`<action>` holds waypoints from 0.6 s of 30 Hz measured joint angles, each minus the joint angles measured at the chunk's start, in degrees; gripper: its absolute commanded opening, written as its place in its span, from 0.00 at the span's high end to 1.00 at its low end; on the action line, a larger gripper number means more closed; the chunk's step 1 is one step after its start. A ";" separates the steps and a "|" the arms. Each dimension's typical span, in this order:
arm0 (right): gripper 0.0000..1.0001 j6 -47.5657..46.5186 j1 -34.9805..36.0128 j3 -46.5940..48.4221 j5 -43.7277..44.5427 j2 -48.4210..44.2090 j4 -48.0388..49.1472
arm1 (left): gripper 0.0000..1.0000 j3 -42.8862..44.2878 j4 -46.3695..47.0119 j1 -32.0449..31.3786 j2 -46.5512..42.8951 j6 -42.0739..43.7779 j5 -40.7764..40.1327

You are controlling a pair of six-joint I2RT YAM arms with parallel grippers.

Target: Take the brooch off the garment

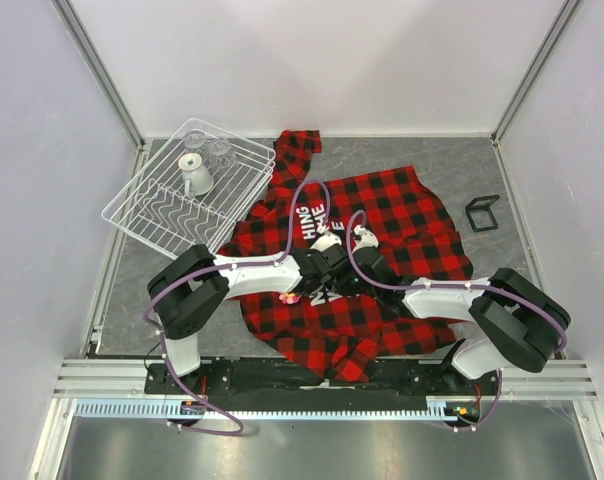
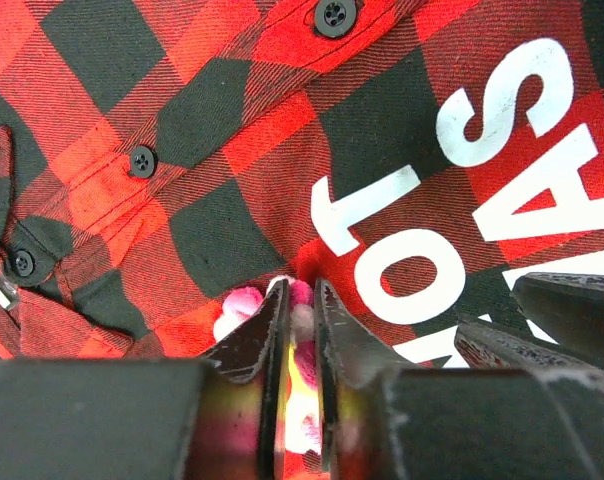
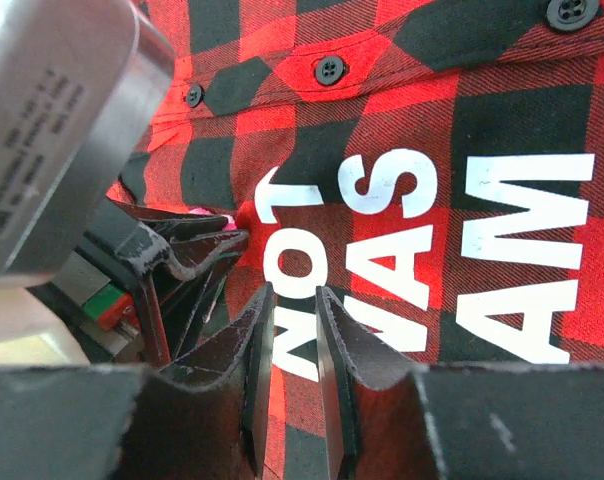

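**Lower centre of the left wrist view: brooch pinched, not yet off**

Progress
- At the bottom middle of its own view, the left claw (image 2: 300,300) has its fingers drawn nearly together with the brooch (image 2: 240,300) between them. Pink petals poke out at the tips and yellow shows in the slot. I read that as clamped on the brooch.
- The brooch sits against the shirt (image 2: 232,120), just left of the white lettering (image 2: 522,110). I see no gap between flower and cloth, so I judge it pinned on.
- The grasp is made. Pulling the pin free and carrying it clear of the shirt are left.
- The right claw (image 3: 293,300), bottom centre of its own view, is over the lettering just beside the left claw. There is a narrow slot between its fingers with cloth showing through. I cannot tell whether it pinches a fold or only presses down.
- Overhead, both claws meet at mid-frame on the shirt.

Count
- brooch: 1
- shirt: 1
- claws: 2
- black buttons (image 2: 142,160): 3 in the left wrist view and 3 in the right wrist view. I can't say whether they are the same ones.
- wire dish rack (image 1: 142,215), upper left overhead: 1, holding what look like 3 cups (image 1: 195,175), one white and two clear
- small black frame (image 1: 471,217), right side overhead: 1, apart from the shirt
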 measured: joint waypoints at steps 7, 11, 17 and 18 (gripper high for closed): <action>0.70 0.20 0.04 -0.22 0.24 0.79 1.60 | 0.98 -0.07 -0.13 0.07 -0.15 0.04 -0.09; 0.70 0.96 0.02 -0.50 1.46 1.51 1.73 | 0.98 -1.18 -0.13 0.13 -1.79 -0.02 0.13; 0.71 3.19 0.42 -2.38 5.18 1.40 -0.44 | 0.98 -4.15 1.66 -0.04 -7.80 -0.66 0.76; 0.71 3.54 0.46 -2.60 5.57 1.20 -0.42 | 0.98 -4.63 2.01 -0.04 -8.90 -0.92 0.83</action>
